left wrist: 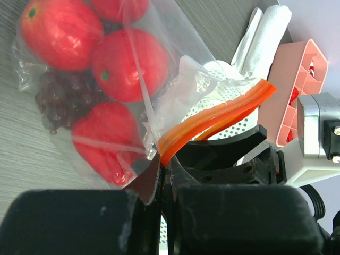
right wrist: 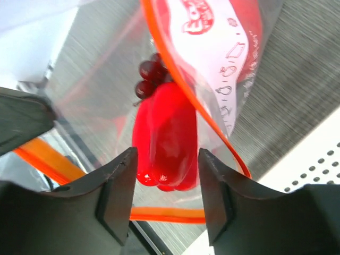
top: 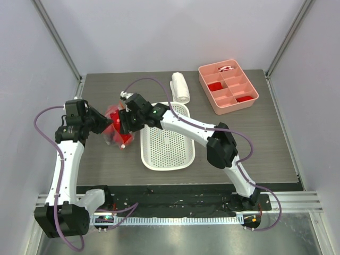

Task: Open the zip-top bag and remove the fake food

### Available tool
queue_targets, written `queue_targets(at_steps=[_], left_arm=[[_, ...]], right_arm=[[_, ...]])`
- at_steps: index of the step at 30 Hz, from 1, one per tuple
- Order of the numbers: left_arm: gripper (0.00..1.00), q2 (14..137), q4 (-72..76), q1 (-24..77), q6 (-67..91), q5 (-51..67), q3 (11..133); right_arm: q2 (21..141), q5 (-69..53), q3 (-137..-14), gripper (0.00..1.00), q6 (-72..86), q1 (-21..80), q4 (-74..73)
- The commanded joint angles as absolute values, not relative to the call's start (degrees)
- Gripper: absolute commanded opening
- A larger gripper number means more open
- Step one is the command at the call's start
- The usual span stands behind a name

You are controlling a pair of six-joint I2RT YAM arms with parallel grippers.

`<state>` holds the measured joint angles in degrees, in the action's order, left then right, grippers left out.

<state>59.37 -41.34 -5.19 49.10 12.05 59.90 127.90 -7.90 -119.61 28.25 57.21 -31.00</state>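
My left claw (left wrist: 162,178) pinches the orange zip strip (left wrist: 212,114) at one lip of the zip-top bag (top: 113,133), just left of the white basket (top: 166,143) on the worktop (top: 255,138). The mouth gapes, so opening looks done. The fake food (left wrist: 127,64) lies inside, none out yet. My right claw (right wrist: 164,183) is spread wide astride one red fruit (right wrist: 164,133), not gripping.

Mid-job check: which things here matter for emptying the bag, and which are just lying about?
Job: clear zip-top bag with orange zip strip; glossy red plastic fruits and dark grape bunch inside it; left gripper pinching it.
Lying about: white perforated basket; rolled white cloth; pink divided tray.
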Motion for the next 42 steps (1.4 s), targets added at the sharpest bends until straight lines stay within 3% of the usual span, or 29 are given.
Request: queue_targets(at_steps=[1,12,18,25,27,29,31,33,37,42], left_arm=[[0.00,57.8,-39.1,-5.0,48.9,12.6,59.2],[0.00,57.8,-37.4,-4.9,52.4,12.8,56.8],[0.00,57.7,-37.5,-4.9,53.9,10.5,54.7],[0.00,54.8,-37.0,-4.9,58.3,9.8,51.2],[0.00,54.3,-36.8,-4.9,58.9,10.1,51.3],[0.00,54.3,-36.9,-4.9,58.7,10.8,51.9],[0.00,54.6,-37.2,-4.9,58.6,11.6,52.5],[0.00,54.5,-37.3,-4.8,58.6,12.2,52.4],[0.00,54.0,-37.4,-4.5,58.6,12.5,50.5],[0.00,53.7,-38.5,-4.4,58.4,11.9,49.0]], right_arm=[[125.7,-5.9,-120.3,0.62,25.1,57.1,-33.8],[127.6,-12.4,-114.6,0.78,24.3,59.7,-23.3],[128.3,-7.6,-108.9,0.81,23.8,61.4,-13.4],[130.0,2.4,-104.2,0.93,28.5,62.0,-0.4],[129.8,2.5,-103.2,0.93,30.1,62.4,4.6],[128.9,1.5,-102.8,0.84,29.2,63.2,5.5],[127.4,0.8,-102.1,0.82,29.2,63.5,5.5],[126.0,-1.8,-101.3,0.71,28.7,64.0,5.2],[126.3,-0.6,-99.9,0.64,25.7,65.0,6.6],[128.8,-1.1,-99.9,0.77,24.6,65.8,8.6]])
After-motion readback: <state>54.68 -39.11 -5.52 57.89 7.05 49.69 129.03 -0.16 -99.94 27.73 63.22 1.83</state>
